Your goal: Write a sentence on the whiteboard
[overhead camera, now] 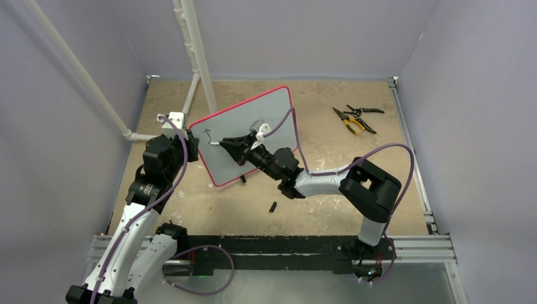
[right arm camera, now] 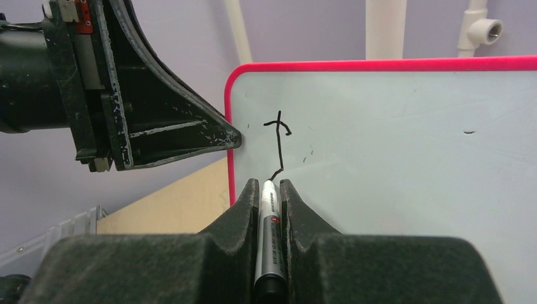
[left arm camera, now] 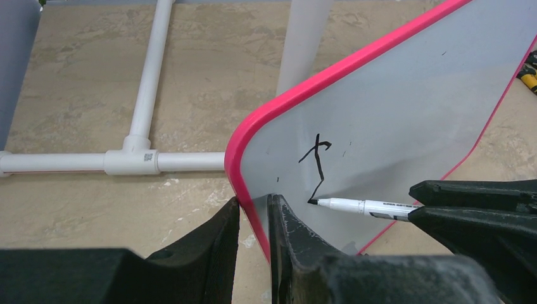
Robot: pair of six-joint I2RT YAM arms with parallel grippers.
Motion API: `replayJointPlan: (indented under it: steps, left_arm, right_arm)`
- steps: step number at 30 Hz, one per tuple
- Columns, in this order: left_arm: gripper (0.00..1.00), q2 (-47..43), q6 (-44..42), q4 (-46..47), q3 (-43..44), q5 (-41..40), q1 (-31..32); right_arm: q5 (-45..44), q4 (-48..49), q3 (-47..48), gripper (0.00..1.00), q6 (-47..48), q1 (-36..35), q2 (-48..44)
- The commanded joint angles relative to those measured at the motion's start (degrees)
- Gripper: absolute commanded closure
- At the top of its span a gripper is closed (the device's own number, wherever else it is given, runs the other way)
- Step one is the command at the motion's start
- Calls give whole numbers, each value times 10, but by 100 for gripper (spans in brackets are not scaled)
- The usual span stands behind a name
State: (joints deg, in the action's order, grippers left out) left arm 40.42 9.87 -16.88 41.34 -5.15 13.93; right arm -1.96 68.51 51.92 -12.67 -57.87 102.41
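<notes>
The whiteboard (overhead camera: 240,120) (left arm camera: 411,107) (right arm camera: 392,158), pale with a red-pink rim, stands tilted up off the table. My left gripper (overhead camera: 192,142) (left arm camera: 254,201) is shut on its left edge, one finger on each face. My right gripper (overhead camera: 226,144) (right arm camera: 269,185) is shut on a white marker (left arm camera: 361,206) (right arm camera: 267,215). The marker's black tip touches the board near the left edge. The sentence (left arm camera: 320,168) (right arm camera: 278,149) shows as thin black strokes that cross: a short crossbar on top and a line running down to the tip.
Black-and-yellow pliers and cutters (overhead camera: 354,118) lie at the back right of the table. A white pipe frame (overhead camera: 196,57) (left arm camera: 145,95) rises behind the board at back left. A small black cap (overhead camera: 273,206) lies in front of the board.
</notes>
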Motion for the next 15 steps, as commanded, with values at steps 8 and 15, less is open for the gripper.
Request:
replayJointPlan:
  steps: [8,15]
  left_arm:
    - [78,-2,-1,22,9,6,0]
    - [79,-1,-1,21,8,5,0]
  right_arm:
    - [4,64,-1,100,-12,-4,-39]
    - [-41,51,-21,100,-3,-3,-64]
